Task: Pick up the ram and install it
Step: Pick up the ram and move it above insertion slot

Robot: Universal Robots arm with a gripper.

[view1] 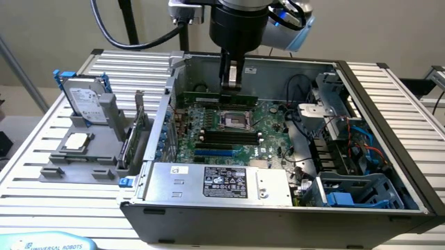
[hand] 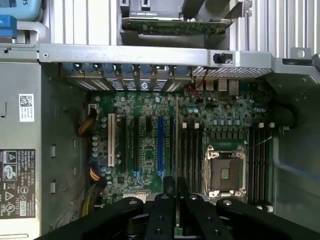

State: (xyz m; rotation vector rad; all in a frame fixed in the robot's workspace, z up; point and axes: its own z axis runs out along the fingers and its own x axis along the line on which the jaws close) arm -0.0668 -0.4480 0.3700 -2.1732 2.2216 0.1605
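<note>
While my pincer (view1: 231, 87) grips the ram (view1: 205, 98) in a narrow clamp above the motherboard (view1: 270, 136), I judge the pickup done; the stick is not yet seated in a memory slot (view1: 226, 136).

Silver-grey and black robot arm with a slim dark tool

The arm (view1: 240, 23) has a broad black cylinder below a silver-grey joint housing with a light blue cap (view1: 295, 23). A thick black cable (view1: 101, 28) curves to a grey connector (view1: 182, 11) at its side. The tool (view1: 232, 86) is narrow and dark. In the wrist view its matte black linkage bars (hand: 125, 215) carry round pivot screws and taper to two thin fingers (hand: 169, 187).
</note>
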